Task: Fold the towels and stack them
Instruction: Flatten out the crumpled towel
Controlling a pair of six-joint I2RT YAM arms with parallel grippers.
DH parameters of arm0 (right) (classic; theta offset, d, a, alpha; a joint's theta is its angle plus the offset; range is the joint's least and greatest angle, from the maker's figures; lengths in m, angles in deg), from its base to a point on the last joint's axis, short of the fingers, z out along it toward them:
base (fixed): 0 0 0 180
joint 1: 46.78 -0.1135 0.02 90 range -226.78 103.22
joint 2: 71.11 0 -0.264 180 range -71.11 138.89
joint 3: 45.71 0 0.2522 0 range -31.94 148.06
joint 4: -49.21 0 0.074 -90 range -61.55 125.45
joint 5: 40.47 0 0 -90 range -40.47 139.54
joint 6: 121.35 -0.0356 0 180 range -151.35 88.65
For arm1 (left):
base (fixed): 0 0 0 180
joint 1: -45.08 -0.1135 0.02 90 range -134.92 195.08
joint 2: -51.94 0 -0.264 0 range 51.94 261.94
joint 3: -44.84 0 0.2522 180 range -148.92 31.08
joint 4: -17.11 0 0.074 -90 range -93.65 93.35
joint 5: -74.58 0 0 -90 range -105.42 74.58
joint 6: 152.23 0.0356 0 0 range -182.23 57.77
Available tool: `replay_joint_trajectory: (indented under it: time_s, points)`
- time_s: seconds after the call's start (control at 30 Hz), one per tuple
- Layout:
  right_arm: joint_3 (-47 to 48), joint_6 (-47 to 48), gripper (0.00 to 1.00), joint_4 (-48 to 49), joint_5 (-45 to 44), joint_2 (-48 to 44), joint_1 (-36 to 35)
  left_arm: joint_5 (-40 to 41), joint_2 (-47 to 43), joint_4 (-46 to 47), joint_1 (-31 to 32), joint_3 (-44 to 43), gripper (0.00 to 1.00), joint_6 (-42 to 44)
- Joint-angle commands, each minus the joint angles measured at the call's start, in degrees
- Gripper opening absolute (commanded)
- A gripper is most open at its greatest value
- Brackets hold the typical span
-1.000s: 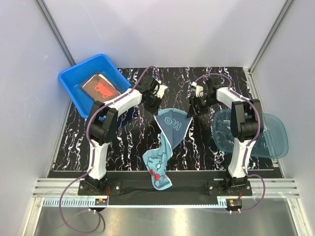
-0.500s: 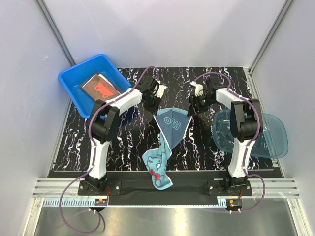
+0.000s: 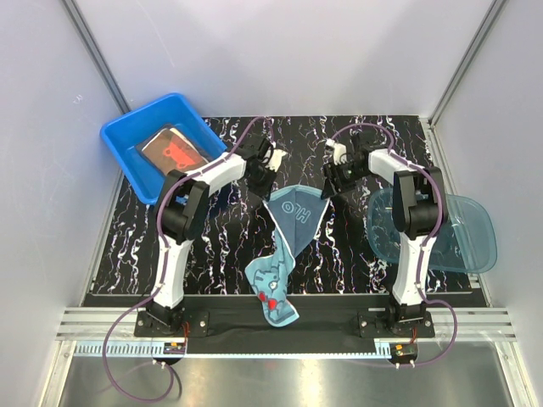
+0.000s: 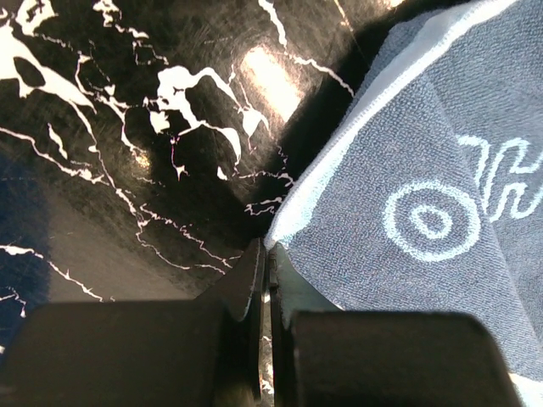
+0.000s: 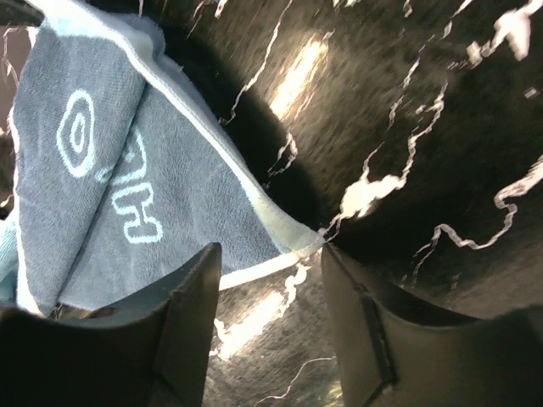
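Note:
A grey-blue towel (image 3: 293,216) with pale lettering is spread between my two grippers, and its lighter lower end (image 3: 271,288) trails over the table's near edge. My left gripper (image 3: 265,188) is shut on the towel's left top corner; in the left wrist view the fingertips (image 4: 267,250) pinch the pale hem of the towel (image 4: 424,170). My right gripper (image 3: 327,192) is open at the right top corner. In the right wrist view the towel's corner (image 5: 314,240) lies between the open fingers (image 5: 270,254), close to the right one. A brown towel (image 3: 174,153) with red print lies in the blue tub.
The blue tub (image 3: 127,136) stands at the back left of the black marbled table (image 3: 212,246). A translucent teal bowl (image 3: 458,229) sits at the right, beside the right arm. Grey walls close in the table on three sides.
My right gripper has crept up to the towel's right corner and its jaws have narrowed a little. The left gripper keeps its grip and has barely shifted.

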Motion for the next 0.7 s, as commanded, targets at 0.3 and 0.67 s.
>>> replay_joint_trajectory:
  time_s: [0.3, 0.67]
  points:
    - [5.01, 3.92, 0.58, -3.28, -2.33, 3.09, -0.89, -1.41, 1.47, 0.82, -0.37, -4.19, 0.0, 0.66]
    - [2.29, 2.79, 0.0, -4.62, -4.08, 2.4, -0.98, -1.77, 1.21, -0.14, -0.46, -5.6, 0.0, 0.49]
